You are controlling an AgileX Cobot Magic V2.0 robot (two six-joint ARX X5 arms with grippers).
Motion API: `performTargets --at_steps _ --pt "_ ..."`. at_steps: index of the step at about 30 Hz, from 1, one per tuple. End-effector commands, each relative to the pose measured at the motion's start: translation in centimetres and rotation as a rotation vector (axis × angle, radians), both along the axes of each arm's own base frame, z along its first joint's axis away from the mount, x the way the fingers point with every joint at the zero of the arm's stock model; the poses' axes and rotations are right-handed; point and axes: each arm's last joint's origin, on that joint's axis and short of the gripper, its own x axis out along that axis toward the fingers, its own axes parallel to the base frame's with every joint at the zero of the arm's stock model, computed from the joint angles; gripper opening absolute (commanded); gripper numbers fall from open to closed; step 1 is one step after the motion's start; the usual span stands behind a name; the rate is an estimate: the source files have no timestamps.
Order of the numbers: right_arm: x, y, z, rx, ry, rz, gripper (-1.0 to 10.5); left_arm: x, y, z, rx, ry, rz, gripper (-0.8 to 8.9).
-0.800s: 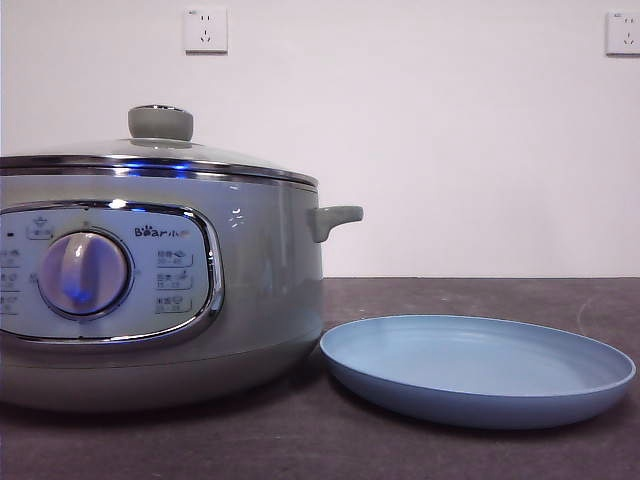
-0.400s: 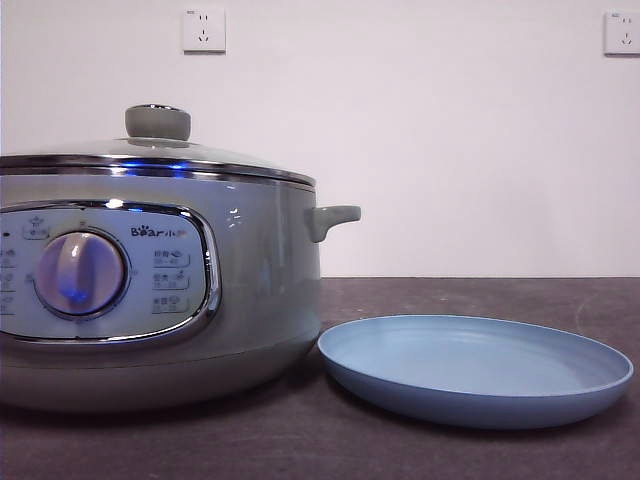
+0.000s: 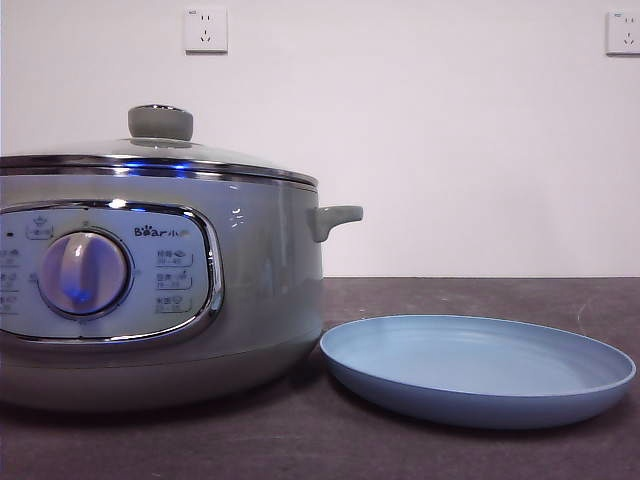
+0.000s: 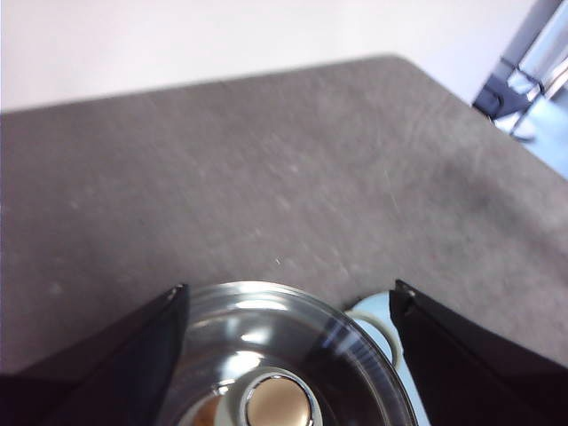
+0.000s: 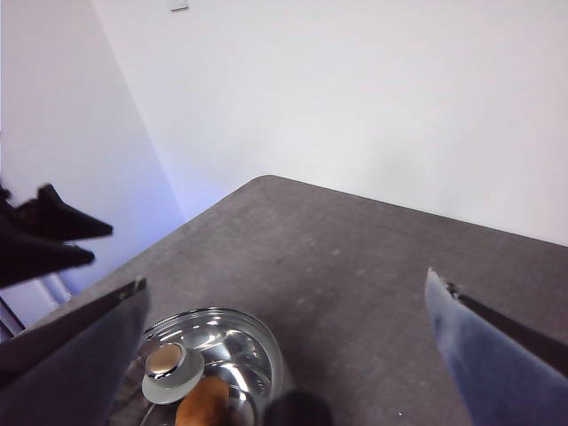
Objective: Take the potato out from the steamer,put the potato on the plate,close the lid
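The steamer stands at the left of the front view with the glass lid shut on it, knob on top. The light-blue plate lies empty beside it on the right. The potato shows through the lid in the right wrist view. My left gripper hangs open above the lid, its knob not yet between the jaws. My right gripper is open and empty, higher and farther off. Neither gripper shows in the front view.
The dark grey table stretches behind the plate to a white wall with two sockets. The steamer's side handle sticks out toward the plate. The other arm's black gripper shows at the right wrist view's edge.
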Motion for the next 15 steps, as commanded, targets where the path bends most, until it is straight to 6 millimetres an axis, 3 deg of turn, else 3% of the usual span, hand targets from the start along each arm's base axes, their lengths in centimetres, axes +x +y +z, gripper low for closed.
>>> performTargets --at_steps 1,15 --pt "0.0 0.0 0.1 -0.004 -0.007 0.0 5.5 0.9 -1.0 -0.9 0.043 0.033 -0.006 3.82" --pt "0.0 0.0 0.0 -0.004 0.002 0.0 5.5 3.0 -5.2 -5.4 0.307 0.211 0.007 3.82"
